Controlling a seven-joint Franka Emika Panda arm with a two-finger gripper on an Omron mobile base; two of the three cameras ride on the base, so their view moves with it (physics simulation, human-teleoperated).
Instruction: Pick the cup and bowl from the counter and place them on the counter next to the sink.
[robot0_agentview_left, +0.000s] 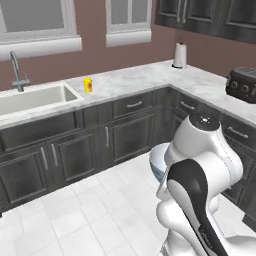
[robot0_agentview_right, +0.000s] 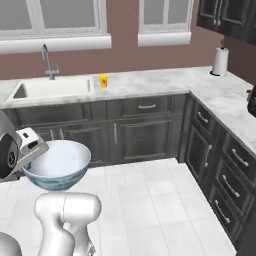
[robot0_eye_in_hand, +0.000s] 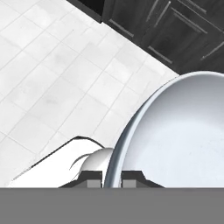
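Bowl (robot0_eye_in_hand: 183, 131) rim nearest the lens, pinched between the gripper (robot0_eye_in_hand: 113, 178) fingers, one inside the wall, one outside; bowl carried over the floor tiles, well short of the sink (robot0_agentview_right: 52, 89). Cup (robot0_agentview_right: 103, 80) already stands on the counter (robot0_agentview_right: 150, 80) just right of the sink. Advice: keep bowl level, set it down right of the sink beside the cup without knocking it. Bowl looks empty; sink basin appears empty too, though only partly visible
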